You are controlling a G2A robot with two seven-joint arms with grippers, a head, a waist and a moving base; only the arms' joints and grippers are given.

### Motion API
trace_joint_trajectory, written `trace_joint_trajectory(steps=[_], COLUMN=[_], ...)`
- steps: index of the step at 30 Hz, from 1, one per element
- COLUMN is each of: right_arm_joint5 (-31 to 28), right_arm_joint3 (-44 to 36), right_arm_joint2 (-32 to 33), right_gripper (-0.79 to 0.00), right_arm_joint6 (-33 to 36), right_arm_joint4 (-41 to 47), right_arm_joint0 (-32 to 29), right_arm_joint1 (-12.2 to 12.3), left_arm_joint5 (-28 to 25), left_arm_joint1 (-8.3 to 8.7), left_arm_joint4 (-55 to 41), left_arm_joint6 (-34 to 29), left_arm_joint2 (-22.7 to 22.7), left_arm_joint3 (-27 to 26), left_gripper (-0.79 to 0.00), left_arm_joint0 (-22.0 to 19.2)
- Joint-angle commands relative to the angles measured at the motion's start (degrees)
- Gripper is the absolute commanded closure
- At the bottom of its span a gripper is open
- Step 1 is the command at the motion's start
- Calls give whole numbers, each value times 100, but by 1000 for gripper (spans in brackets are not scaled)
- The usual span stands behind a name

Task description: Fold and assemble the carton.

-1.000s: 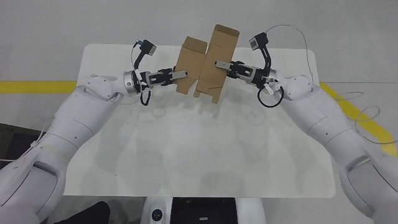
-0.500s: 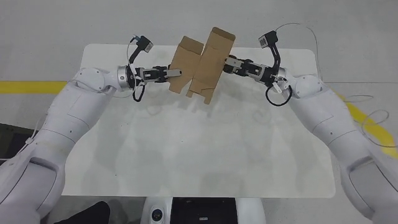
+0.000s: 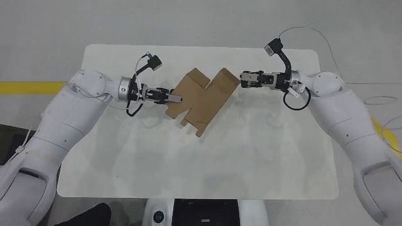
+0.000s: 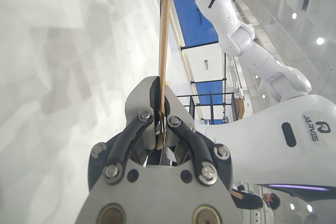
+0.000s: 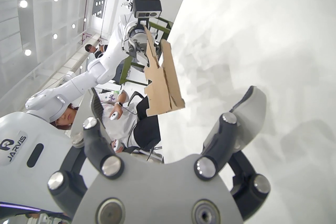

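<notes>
Cardboard carton [image 3: 204, 97], flattened, is near your tabletop's [image 3: 188, 163] far edge; your left gripper [image 3: 171, 98] pinches its edge, your right gripper [image 3: 243, 78] spread just beside it.

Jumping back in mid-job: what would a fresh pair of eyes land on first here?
First, the brown carton, mostly flat, over the middle of the white table. The left gripper is clamped on one edge of it. The right gripper sits wide open beside the opposite corner, holding nothing.
</notes>
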Motion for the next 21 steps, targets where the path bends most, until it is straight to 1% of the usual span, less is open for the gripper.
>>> trace_joint_trajectory(steps=[1,8,11,15,17,18,21], right_arm_joint5=[142,410,489,527,546,572,612], right_arm_joint3=[-150,-494,-713,-938,-990,-1009,-1066], right_arm_joint2=[15,76,23,-71,-126,-163,-266], right_gripper=[-785,-785,-757,-760,-745,-711,-674], right_arm_joint6=[139,407,487,525,544,571,610], right_arm_joint4=[-42,-96,-100,-89,-69,-70,-58], right_arm_joint0=[-50,-258,-309,-328,-326,-317,-279], right_arm_joint1=[39,174,195,208,209,207,200], left_arm_joint5=[48,156,176,205,230,232,222], left_arm_joint1=[60,226,282,338,360,369,391], left_arm_joint4=[47,-106,-207,-344,-404,-417,-455], left_arm_joint6=[-46,-154,-174,-203,-228,-229,-220], left_arm_joint2=[39,135,156,191,212,222,254], left_arm_joint3=[-120,-463,-567,-662,-684,-694,-712], left_gripper=[0,0,0,0,0,0,0], left_arm_joint0=[43,83,81,88,91,90,90])
